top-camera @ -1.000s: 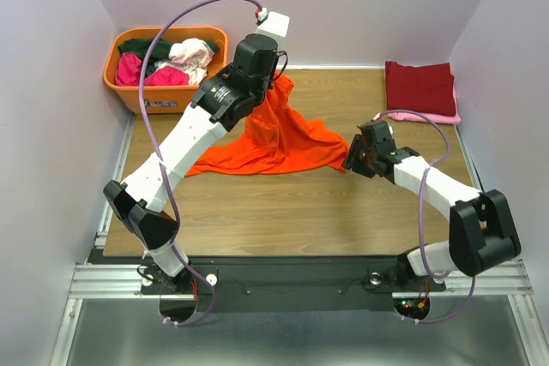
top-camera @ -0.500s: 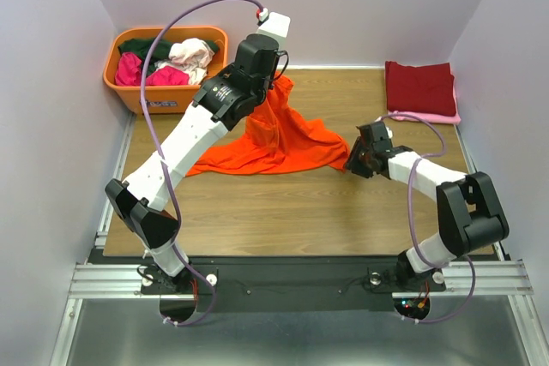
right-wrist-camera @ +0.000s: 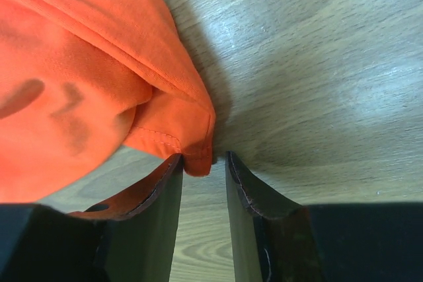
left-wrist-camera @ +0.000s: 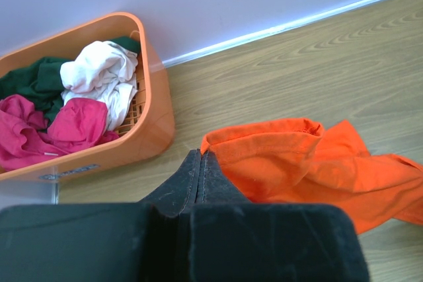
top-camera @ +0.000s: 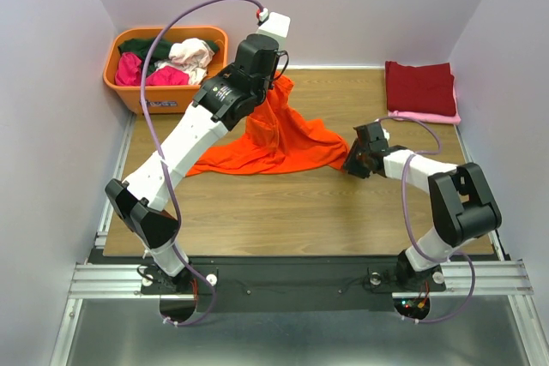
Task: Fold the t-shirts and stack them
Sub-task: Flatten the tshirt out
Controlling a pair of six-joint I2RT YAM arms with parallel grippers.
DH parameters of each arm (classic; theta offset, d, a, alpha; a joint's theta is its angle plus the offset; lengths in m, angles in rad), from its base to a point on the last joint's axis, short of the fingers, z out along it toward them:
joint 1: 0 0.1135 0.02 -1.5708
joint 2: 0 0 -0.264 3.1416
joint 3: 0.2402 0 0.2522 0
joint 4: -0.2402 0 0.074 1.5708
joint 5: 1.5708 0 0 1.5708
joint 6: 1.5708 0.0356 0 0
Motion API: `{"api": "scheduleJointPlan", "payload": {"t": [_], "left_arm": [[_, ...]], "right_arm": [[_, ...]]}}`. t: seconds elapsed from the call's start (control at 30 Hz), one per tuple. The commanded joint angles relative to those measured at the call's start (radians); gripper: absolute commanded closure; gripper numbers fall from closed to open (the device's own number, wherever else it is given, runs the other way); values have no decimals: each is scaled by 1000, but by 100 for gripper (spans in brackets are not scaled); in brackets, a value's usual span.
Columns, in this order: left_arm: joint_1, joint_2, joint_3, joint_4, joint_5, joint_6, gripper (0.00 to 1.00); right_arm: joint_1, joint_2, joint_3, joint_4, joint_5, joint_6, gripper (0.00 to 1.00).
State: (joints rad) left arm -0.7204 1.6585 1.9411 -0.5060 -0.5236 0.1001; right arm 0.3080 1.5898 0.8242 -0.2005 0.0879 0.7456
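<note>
Shirt in play is the orange t-shirt [top-camera: 274,139], bunched mid-table [top-camera: 300,203], spread from the far left of centre toward my right arm. One part is pulled up into a peak under my left gripper [left-wrist-camera: 201,156]. Its jaws are pressed fully together, and from the overhead view I judge they pinch that raised cloth, though the wrist view shows no fabric in the seam. My right gripper [right-wrist-camera: 203,160] sits low at the shirt's near-right corner, jaws part open with a clear gap. The hemmed corner tip hangs between the fingertips, touching my left-hand finger [right-wrist-camera: 162,183] but not clamped.

Step in hand, as I read it: getting a second hold so the shirt can be stretched flat before folding – no fold made yet.

The next move calls for closing the right jaws squarely on the hem without the corner slipping out, then pulling the two holds apart.

Around it: dark red t-shirt [top-camera: 420,83] folded on a pink t-shirt [top-camera: 429,116] at the far right. More shirts sit in the tub [top-camera: 129,83], far left.
</note>
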Motion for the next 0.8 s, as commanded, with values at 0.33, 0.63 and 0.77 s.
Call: {"api": "scheduleJointPlan", "payload": {"t": [0.33,0.63,0.77], "left_arm": [[7,-60,-34,55,-16,13,100],[47,-91,-77,70,-44,12,100],[101,-118,-68,72,-49,1,100]], "right_arm": [[-1,108,26,26,81,-5,62],[-1,93,16,-30,105,-17,90],[-1,26,67,-92,176,-118,99]]}}
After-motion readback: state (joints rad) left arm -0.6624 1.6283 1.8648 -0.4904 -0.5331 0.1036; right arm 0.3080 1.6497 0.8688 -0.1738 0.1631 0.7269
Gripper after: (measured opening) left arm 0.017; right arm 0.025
